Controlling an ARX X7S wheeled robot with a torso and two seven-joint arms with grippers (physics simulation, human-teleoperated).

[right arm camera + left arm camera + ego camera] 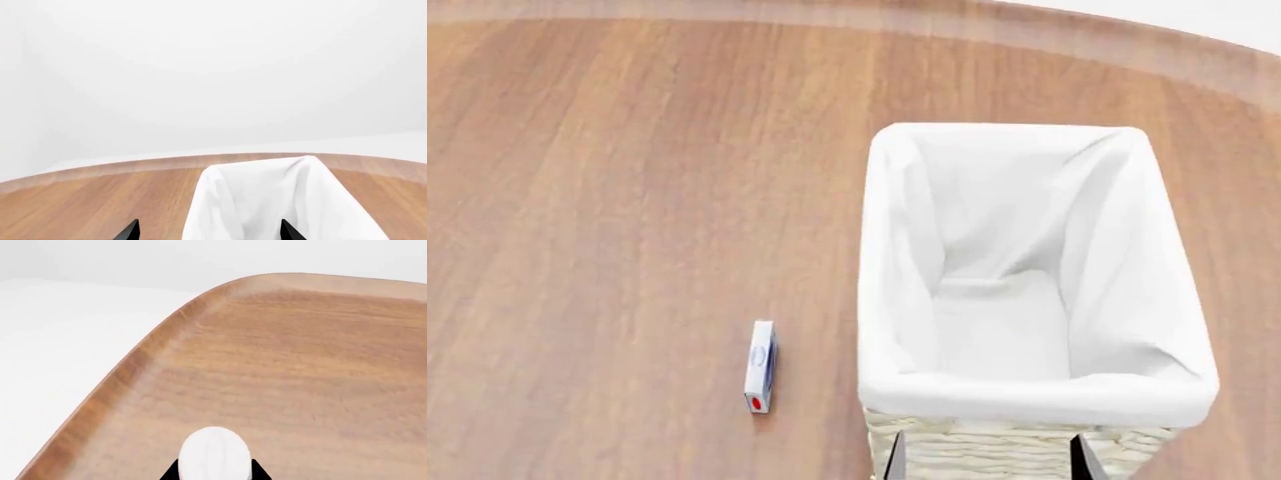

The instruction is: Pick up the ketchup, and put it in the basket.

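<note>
My left tool (215,475) grips the ketchup, white cap (215,452) showing over the bench (300,365). Right tool (209,231) spread wide beside the basket (1034,400). I'd carry it above the liner's middle, then lower before letting go.

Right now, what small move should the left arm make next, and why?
Probably swing the left gripper toward the basket. It seems to hold the ketchup by its white cap, yet its camera sees only the table corner, and the basket is empty.
</note>
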